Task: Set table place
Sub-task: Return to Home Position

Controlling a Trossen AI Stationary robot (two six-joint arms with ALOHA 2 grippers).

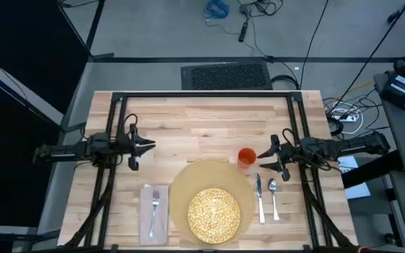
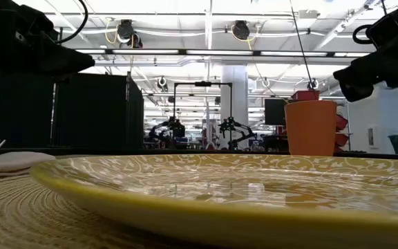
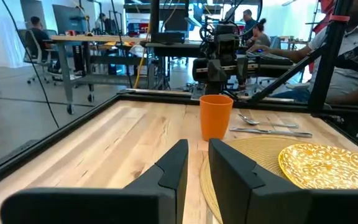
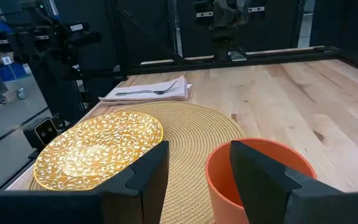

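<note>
- Since the placemat [image 1: 209, 200], plate [image 1: 214, 213], napkin [image 1: 155, 211] with fork [image 1: 155, 204], knife [image 1: 259, 198], spoon [image 1: 274, 198] and cup [image 1: 246, 157] all lie at the desk's [image 1: 202, 123] front edge, setting looks finished.
- Right hand [image 1: 268, 164], narrowly parted and empty, hangs beside the cup; next it should retreat.
- Left hand [image 1: 145, 147], narrowly parted, waits left.
- Cutlery runs front-to-back, fork tines pointing rearward.

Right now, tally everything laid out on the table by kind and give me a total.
Placemat: 1
Plate: 1
Napkin: 1
Fork: 1
Knife: 1
Spoon: 1
Cup: 1
Total: 7
</note>
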